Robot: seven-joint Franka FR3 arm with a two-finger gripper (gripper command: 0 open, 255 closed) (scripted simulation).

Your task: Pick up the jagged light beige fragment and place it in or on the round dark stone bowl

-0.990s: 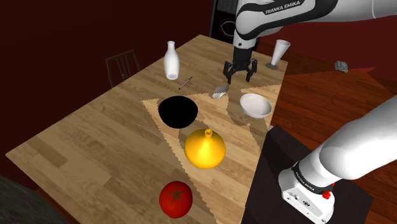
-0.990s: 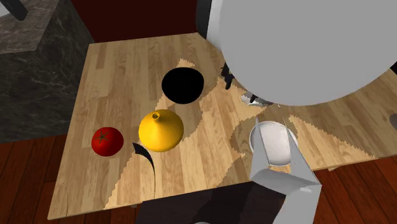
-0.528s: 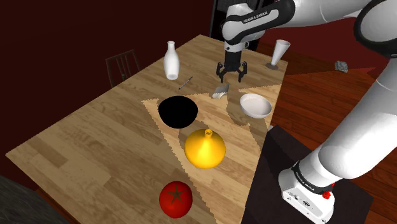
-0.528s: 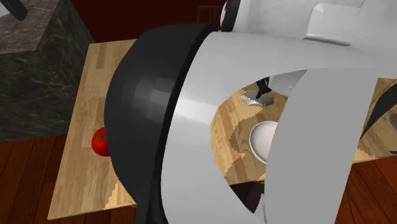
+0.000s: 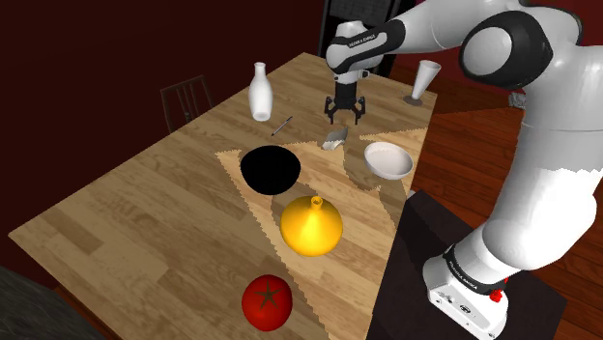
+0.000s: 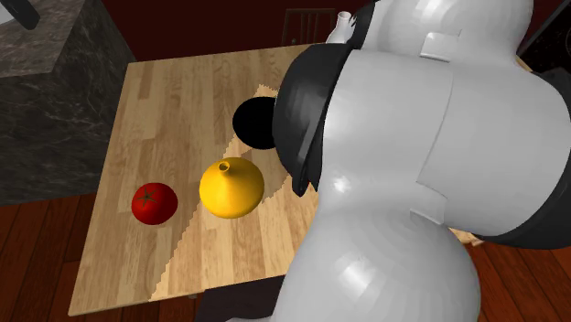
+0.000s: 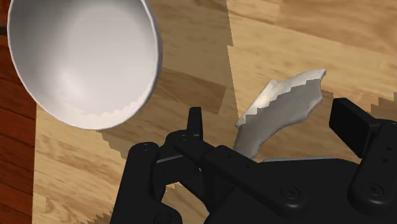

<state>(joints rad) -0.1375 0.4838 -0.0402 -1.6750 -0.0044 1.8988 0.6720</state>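
The tool [image 5: 347,117] hangs just above the jagged pale beige fragment [image 5: 335,138], which lies flat on the wooden desk [image 5: 145,212] toward its far end, nearer the edge that runs past the stand than the opposite long edge. In the wrist view the tool [image 7: 270,113] is spread wide. Its two black fingers [image 7: 194,124] stand on either side of the fragment [image 7: 286,105] with wood showing between each finger and the piece, so nothing is gripped. A white bowl [image 5: 388,159] sits close to the fragment, by the stand-side edge, and in the wrist view the same white bowl [image 7: 83,57] lies just beyond one finger. The round black bowl [image 5: 271,169] stands near the middle of the desk, apart from the fragment on the side away from the white bowl; in the second exterior view the black bowl [image 6: 250,123] is partly hidden behind the arm [image 6: 412,165]. A yellow vase [image 5: 311,225] stands between the black bowl and the desk's near end, and a tomato [image 5: 267,300] lies closer to that end. A white bottle [image 5: 259,93] stands upright by the opposite long edge, and a goblet [image 5: 423,81] stands at the far corner on the stand's side.
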